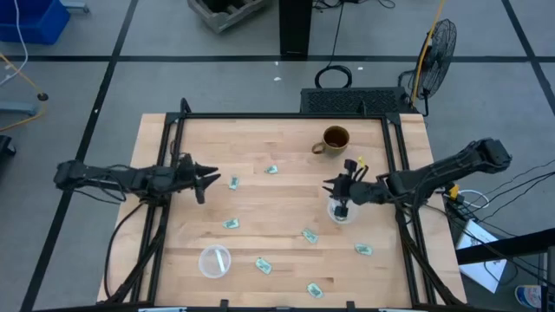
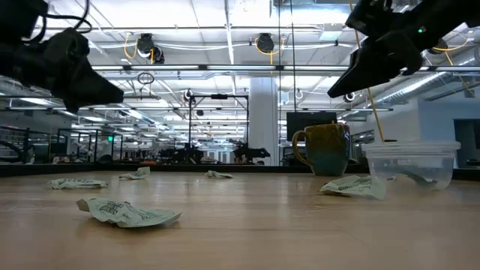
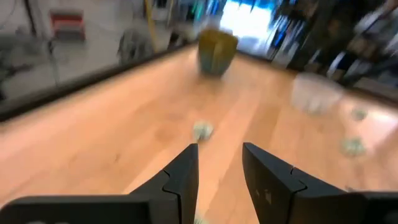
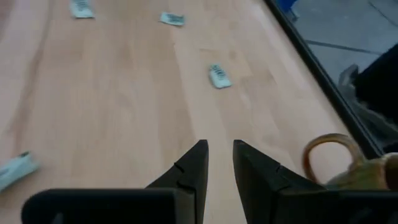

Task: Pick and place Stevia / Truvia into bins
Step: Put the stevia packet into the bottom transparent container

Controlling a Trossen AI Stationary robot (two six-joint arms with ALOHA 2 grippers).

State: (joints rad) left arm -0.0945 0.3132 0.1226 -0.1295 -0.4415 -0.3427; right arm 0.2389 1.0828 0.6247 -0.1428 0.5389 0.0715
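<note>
Several pale green and white Stevia packets lie flat and scattered on the wooden table, e.g. (image 1: pixel 271 170), (image 1: pixel 231 224), (image 1: pixel 309 235), (image 1: pixel 264 265). One clear cup (image 1: pixel 214 260) stands near the near edge. The other cup (image 1: pixel 340 209) stands on the right, also seen in the low view (image 2: pixel 411 161). My left gripper (image 1: pixel 208 180) hovers open and empty above the table's left side, pointing right at a packet (image 1: pixel 234 182) (image 3: pixel 202 129) just ahead. My right gripper (image 1: pixel 334 186) (image 4: pixel 217 149) is raised beside the right cup, slightly open and empty.
A brown mug (image 1: pixel 335 139) with a handle stands at the far right, close to my right gripper, with its handle (image 4: pixel 329 155) in the right wrist view. A black frame (image 1: pixel 286 115) edges the table. More packets lie near the near edge (image 1: pixel 316 290), (image 1: pixel 362 250).
</note>
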